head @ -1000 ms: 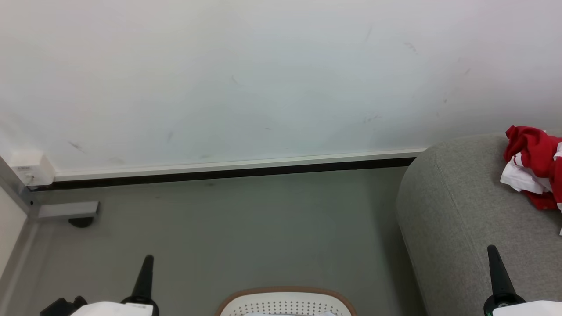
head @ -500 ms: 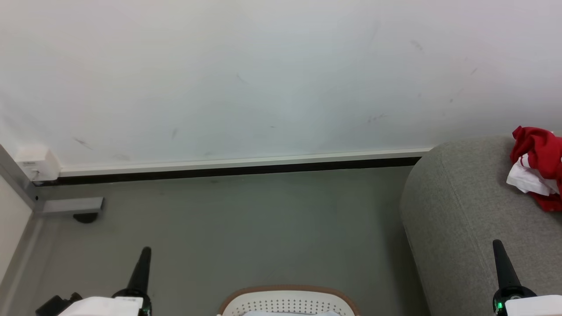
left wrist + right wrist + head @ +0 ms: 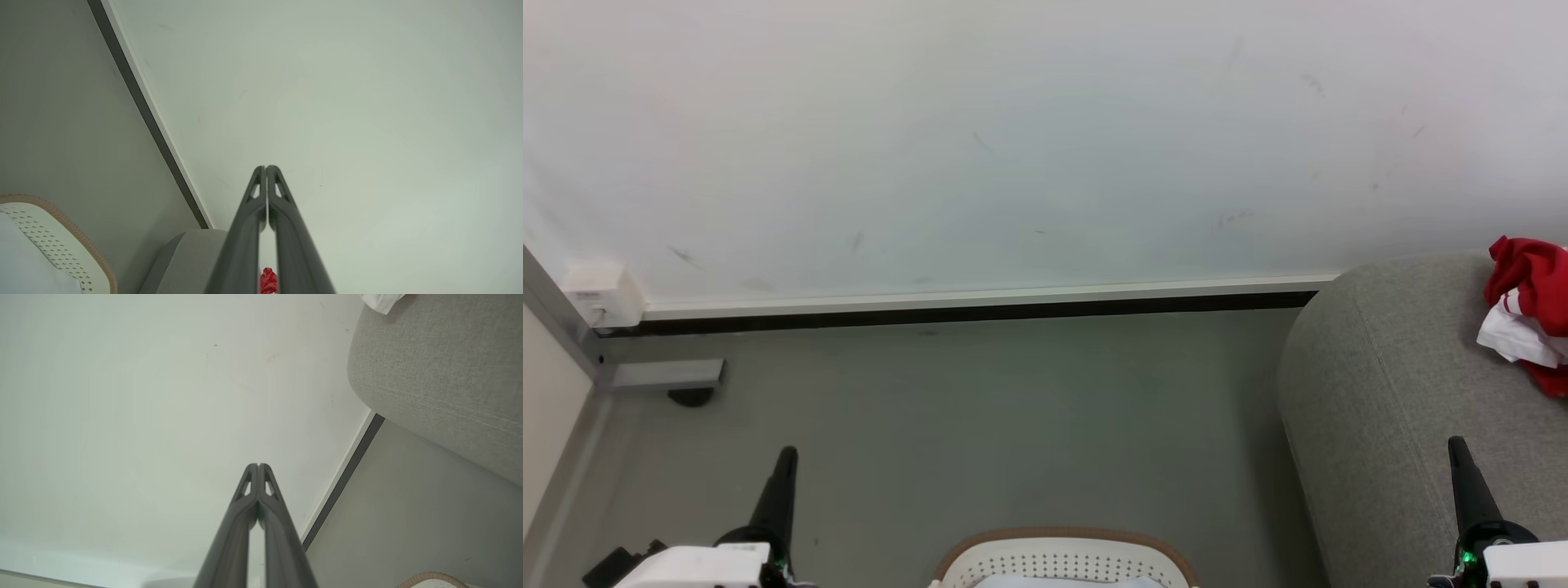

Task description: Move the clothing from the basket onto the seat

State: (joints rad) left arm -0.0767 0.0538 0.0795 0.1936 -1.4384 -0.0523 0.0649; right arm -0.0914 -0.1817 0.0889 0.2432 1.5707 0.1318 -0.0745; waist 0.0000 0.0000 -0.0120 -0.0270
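Left gripper [image 3: 265, 168]: two long dark fingers pressed together tip to tip, nothing between them. It sits low at the left of the head view, over the floor and pointing at the wall. Right gripper [image 3: 258, 465]: same, fingers closed flat against each other and empty, low at the right of the head view in front of the seat. The rounded white plastic basket with small holes and a tan-brown rim [image 3: 1062, 535] is at bottom centre between the two grippers, standing on the plain grey floor [image 3: 980, 425]. Only its far rim and a strip of pale lining are in frame, so I can't tell what it contains. The large grey woven-fabric seat with a rounded edge [image 3: 1388, 392] is to the right of the basket and apart from it. The bright red clothing with white trim [image 3: 1531, 278] lies bunched on top of the seat at the right edge, partly cut off. The pale scuffed wall [image 3: 1013, 147] runs across the back, with a white-and-black skirting strip [image 3: 980, 306] at its foot. A small white box [image 3: 592, 290] sits in the left corner, with a grey metal bracket [image 3: 666, 373] just below it.
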